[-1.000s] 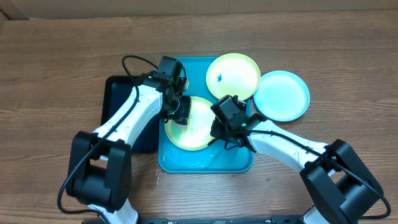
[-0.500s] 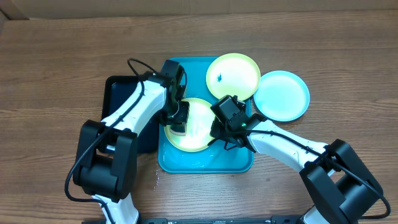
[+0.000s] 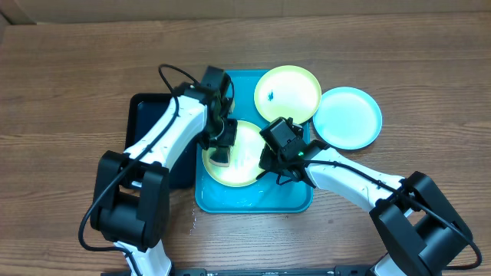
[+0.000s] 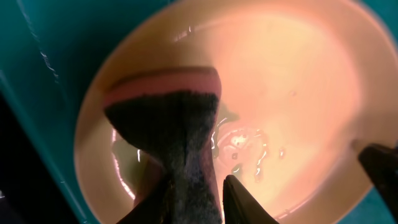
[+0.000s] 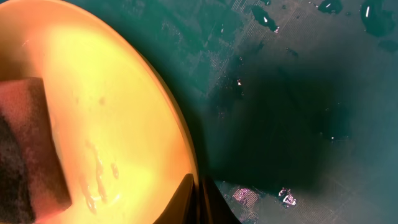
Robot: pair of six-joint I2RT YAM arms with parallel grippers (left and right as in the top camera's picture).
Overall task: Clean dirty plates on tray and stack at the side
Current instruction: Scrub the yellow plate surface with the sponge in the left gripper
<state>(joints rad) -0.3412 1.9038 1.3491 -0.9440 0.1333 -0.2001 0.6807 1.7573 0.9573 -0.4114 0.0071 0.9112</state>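
A pale yellow-green plate (image 3: pixel 247 162) lies wet on the turquoise tray (image 3: pixel 257 201). My left gripper (image 3: pixel 220 147) is part open around a dark sponge with a pink back (image 4: pixel 180 118) and presses it onto this plate's left part (image 4: pixel 292 74). My right gripper (image 3: pixel 268 164) is shut on the plate's right rim (image 5: pixel 186 155); the sponge (image 5: pixel 25 162) shows at the left of that view. A second yellow-green plate (image 3: pixel 288 93) with a blue smudge rests on the tray's far right corner. A light blue plate (image 3: pixel 347 116) lies on the table to the right.
A narrow black tray (image 3: pixel 147 134) lies left of the turquoise tray, under my left arm. Water drops lie on the tray floor (image 5: pixel 298 93). Bare wooden table (image 3: pixel 77 92) surrounds everything.
My left gripper has slid the sponge a little toward the front across the plate's left part. The right gripper has held still on the rim.
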